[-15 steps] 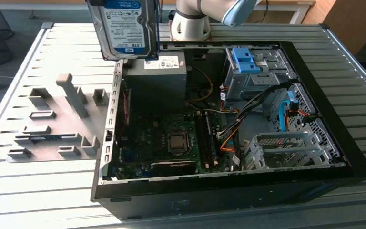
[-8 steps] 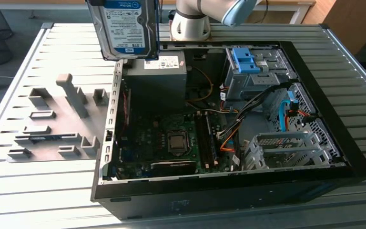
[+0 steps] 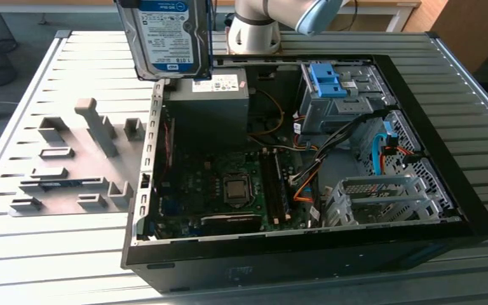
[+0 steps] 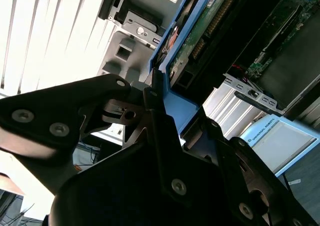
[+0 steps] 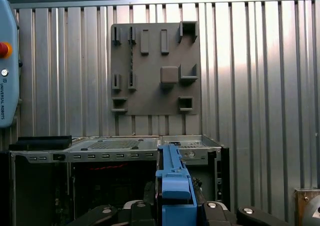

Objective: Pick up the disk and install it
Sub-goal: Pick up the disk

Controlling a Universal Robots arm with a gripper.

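Note:
The disk (image 3: 166, 38), a silver drive with a white-and-blue label in a blue carrier frame, hangs upright in the air above the back corner of the open computer case (image 3: 447, 190) on the exterior view's left. In the second wrist view my gripper (image 4: 160, 101) is shut on the disk's blue frame (image 4: 177, 109), and the drive's green circuit-board side (image 4: 200, 31) faces the camera. In the first wrist view the blue frame edge (image 5: 172, 181) stands up between the black fingers (image 5: 220, 211), above the case.
A grey power-supply box (image 3: 206, 101) lies in the case below the disk. A blue bracket (image 3: 329, 79) sits on the drive bay, with a metal cage (image 3: 380, 200) nearer. A grey fixture board (image 3: 74, 159) lies on the slatted table (image 3: 58, 254). The arm's base (image 3: 257, 28) stands behind.

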